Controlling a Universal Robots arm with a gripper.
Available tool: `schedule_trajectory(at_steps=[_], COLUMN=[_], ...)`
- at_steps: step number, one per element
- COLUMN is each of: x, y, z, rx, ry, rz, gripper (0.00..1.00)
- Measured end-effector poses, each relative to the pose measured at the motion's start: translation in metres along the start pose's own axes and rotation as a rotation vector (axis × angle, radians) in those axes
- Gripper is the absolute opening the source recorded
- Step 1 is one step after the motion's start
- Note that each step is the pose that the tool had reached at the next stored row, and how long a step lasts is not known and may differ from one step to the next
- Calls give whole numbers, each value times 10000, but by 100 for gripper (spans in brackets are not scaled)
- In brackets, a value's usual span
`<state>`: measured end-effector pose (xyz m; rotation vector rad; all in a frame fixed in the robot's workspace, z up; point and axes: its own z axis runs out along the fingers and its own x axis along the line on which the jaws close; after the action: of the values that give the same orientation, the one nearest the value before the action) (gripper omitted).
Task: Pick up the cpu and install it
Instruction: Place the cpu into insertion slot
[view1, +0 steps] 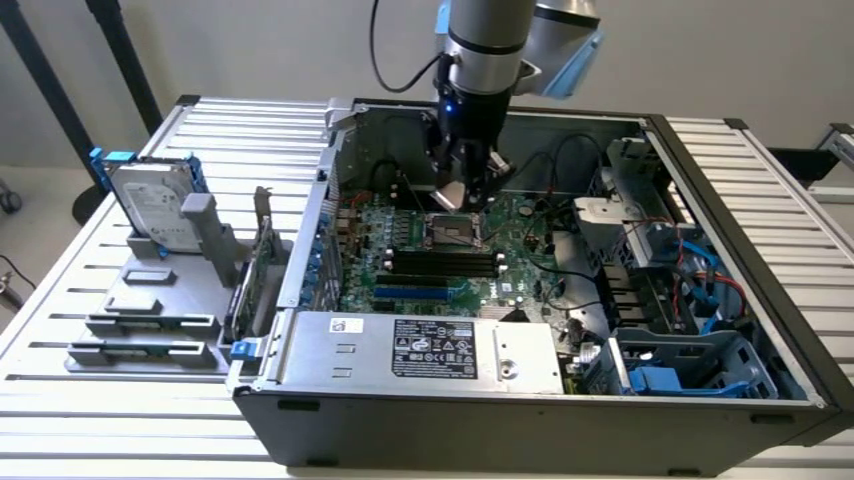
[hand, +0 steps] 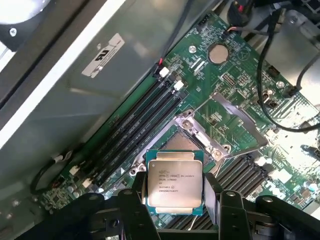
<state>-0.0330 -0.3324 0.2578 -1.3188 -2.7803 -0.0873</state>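
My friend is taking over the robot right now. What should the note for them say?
Gripper: shut on the cpu, held by its edges.
The cpu: in the air inside the computer case, close to the open socket on the motherboard.
Done: cpu picked up and carried to the socket.
Left: cpu not yet seated in the socket.

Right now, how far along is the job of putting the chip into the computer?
Done: the chip is picked up, and the claw grips it by two opposite edges. In hand: in the exterior view the chip hangs just above the open socket on the green board, inside the computer case. Left: the chip is not yet seated in the socket.
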Motion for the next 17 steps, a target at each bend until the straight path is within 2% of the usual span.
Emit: schedule_trajectory(at_steps=[17], x=[-9], y=[-3], z=[114], rx=[-243], ry=[-68], rz=[3086], gripper=[55])
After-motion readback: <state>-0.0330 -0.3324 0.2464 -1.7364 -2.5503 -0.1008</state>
